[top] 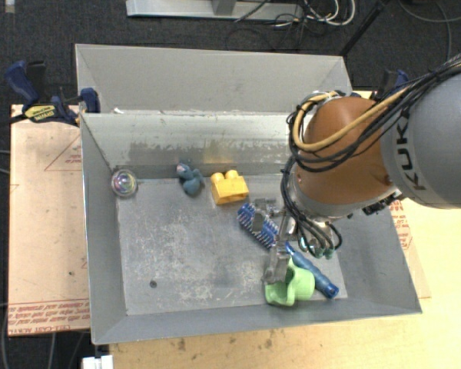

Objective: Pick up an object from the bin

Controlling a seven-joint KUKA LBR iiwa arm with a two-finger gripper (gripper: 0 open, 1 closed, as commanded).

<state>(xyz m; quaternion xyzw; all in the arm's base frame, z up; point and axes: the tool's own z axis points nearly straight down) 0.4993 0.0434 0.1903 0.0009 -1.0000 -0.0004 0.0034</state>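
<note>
Green toy, a rounded, soft-looking lump with a matte surface, lies on the bin floor near the front wall, towards the right corner. The gripper stands right at the toy's left upper edge, its metal tip reaching down to it or just beside it. Whether the gripper is open, closed or gripping the toy I cannot tell from this angle. Above the tip, the wrist carries a smooth orange-brown cover with yellow and black cables looped about it, and this bulk hides part of the bin's right side.

A blue stick, slim and pen-like, lies slantwise against the toy's upper right side, touching it. Just up and left of the gripper sits a blue-and-white patterned piece, flat and ribbed or checked in texture, partly under the wrist. Further out, near the back wall, a yellow block with a stud on top rests on the floor. Close to its left is a small blue-grey figure, and well apart, in the back left corner, a clear glassy ball.

The bin is grey sheet metal with sloping walls, its floor scuffed and speckled, and its front left part bare.
</note>
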